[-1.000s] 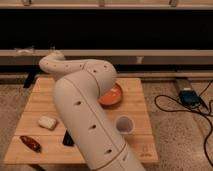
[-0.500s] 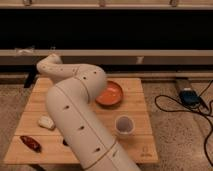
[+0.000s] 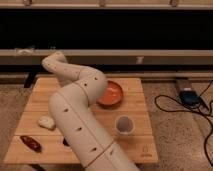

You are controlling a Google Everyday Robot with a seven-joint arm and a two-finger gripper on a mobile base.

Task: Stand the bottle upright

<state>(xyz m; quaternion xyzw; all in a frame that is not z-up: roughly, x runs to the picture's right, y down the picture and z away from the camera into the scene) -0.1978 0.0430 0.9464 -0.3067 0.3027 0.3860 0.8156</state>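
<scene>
My white arm (image 3: 80,115) rises from the bottom middle of the camera view, bends over the wooden table (image 3: 137,147) and reaches to the far left, ending near the table's back left corner (image 3: 54,62). The gripper is hidden behind the arm's own links, so it does not show. The bottle is hidden or out of view. A small white rounded block (image 3: 46,122) lies at the table's left.
An orange bowl (image 3: 112,93) sits at the back middle and a white cup (image 3: 124,125) stands right of the arm. A reddish-brown object (image 3: 31,143) and part of a black phone (image 3: 65,142) lie front left. A power box and cables (image 3: 190,96) lie on the floor at right.
The arm has shifted slightly leftward across the table, now covering a little less of the bowl. The objects on the table have not moved.
</scene>
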